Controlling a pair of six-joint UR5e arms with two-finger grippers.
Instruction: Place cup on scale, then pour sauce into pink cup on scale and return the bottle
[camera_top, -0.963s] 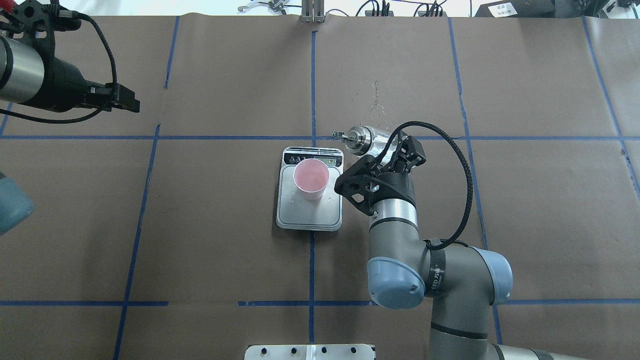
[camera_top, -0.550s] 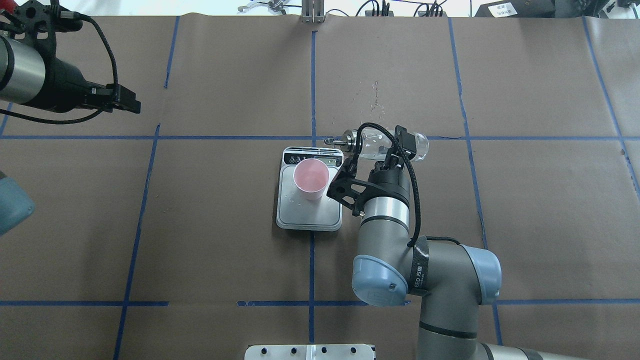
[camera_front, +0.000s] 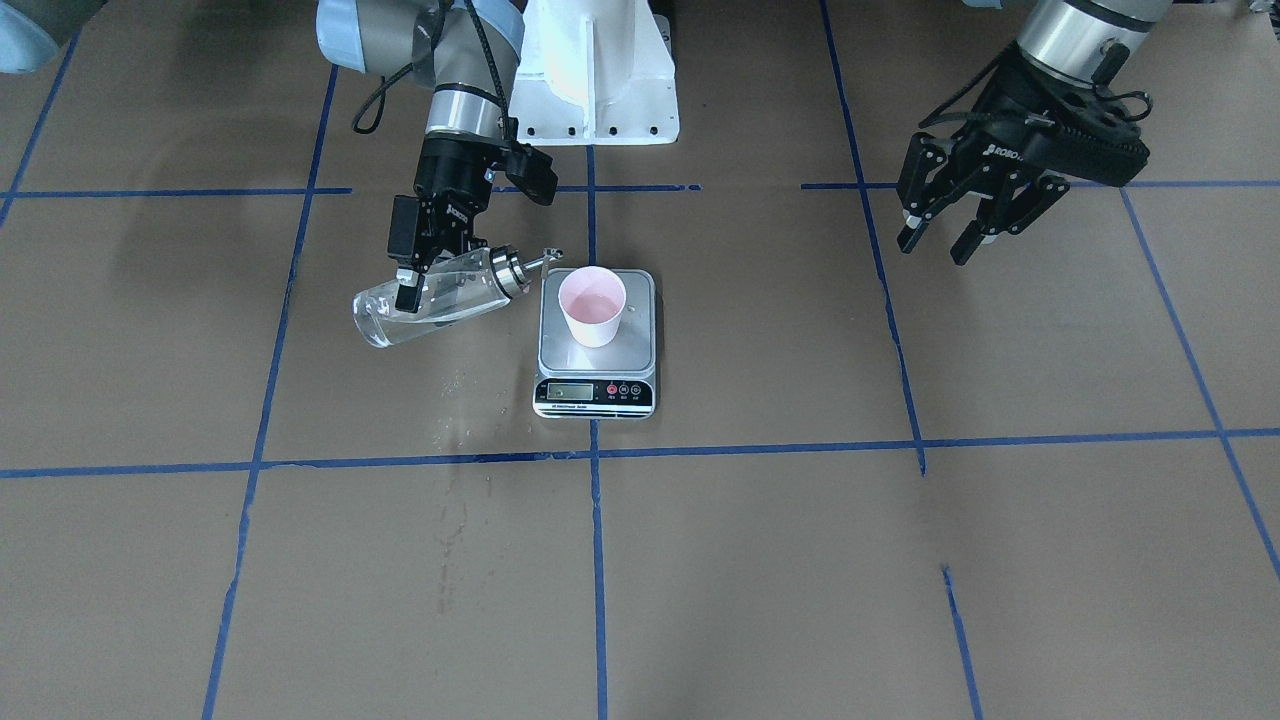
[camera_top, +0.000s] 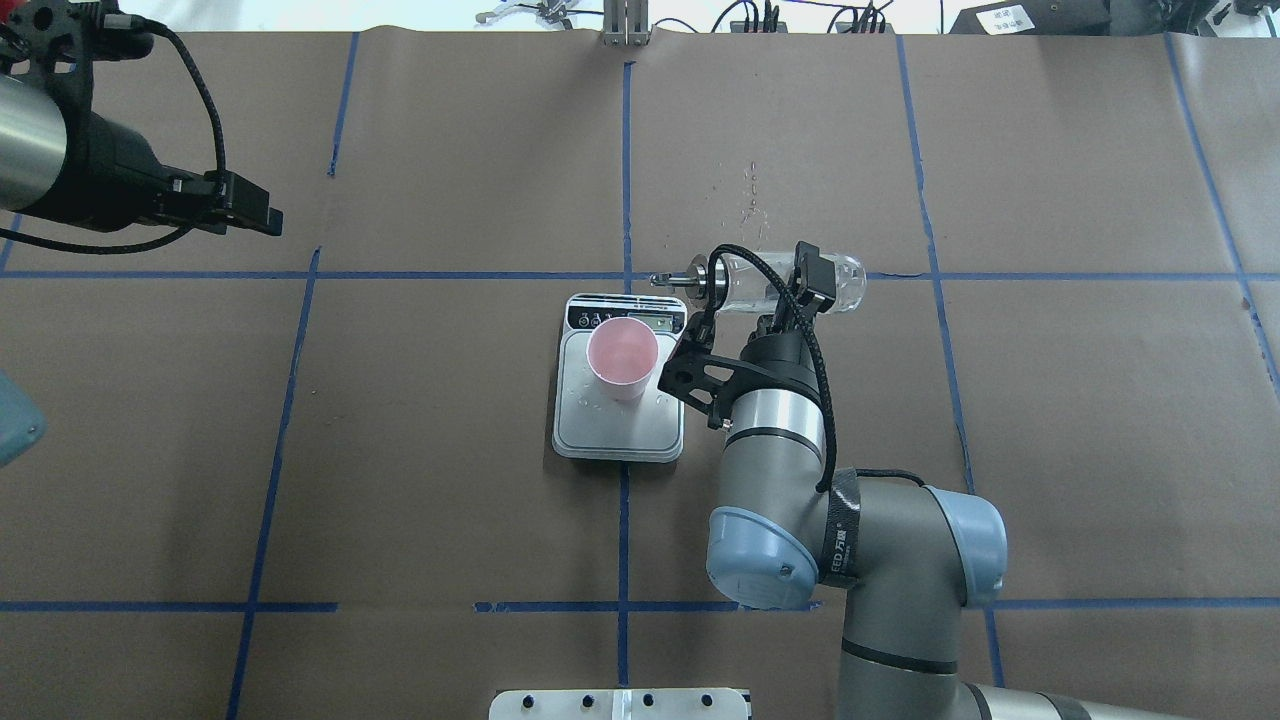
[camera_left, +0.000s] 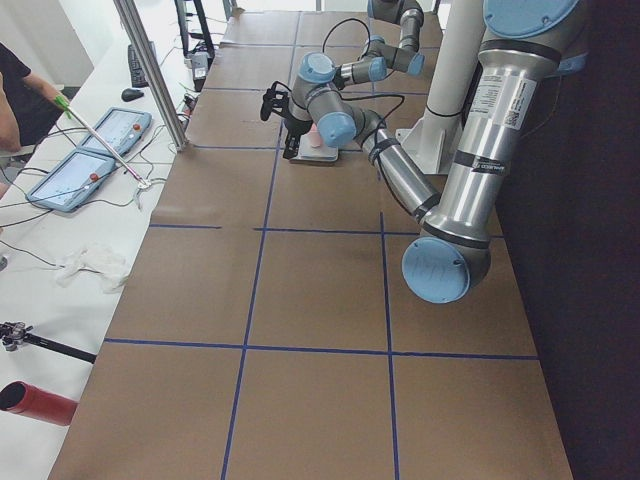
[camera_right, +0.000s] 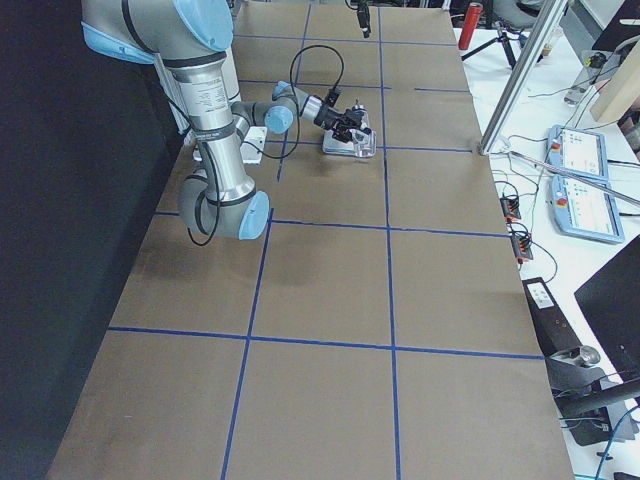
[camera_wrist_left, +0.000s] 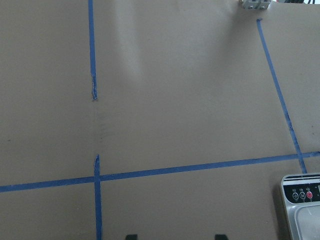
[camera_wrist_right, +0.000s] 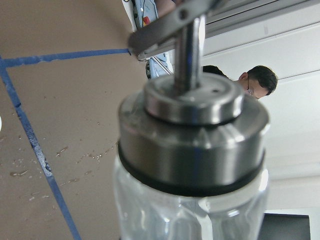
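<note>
Tilt is flattening since a second ago: right gripper (camera_top: 790, 295) is clamping the clear glass silver-spouted bottle (camera_top: 840, 283) nearly level, two o'clock from the silver-topped scale (camera_top: 620, 430) carrying the pale pink cup (camera_top: 622, 355); left gripper (camera_front: 940, 240) is gaping.

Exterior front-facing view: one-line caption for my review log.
Right gripper holds the glass bottle tilted nearly flat beside the pink cup on the scale; left gripper hangs open, apart.

Brown table (camera_top: 450, 450) with blue tape lines (camera_top: 627, 150) (wet droplets (camera_top: 752, 195) near one crossing)
</note>
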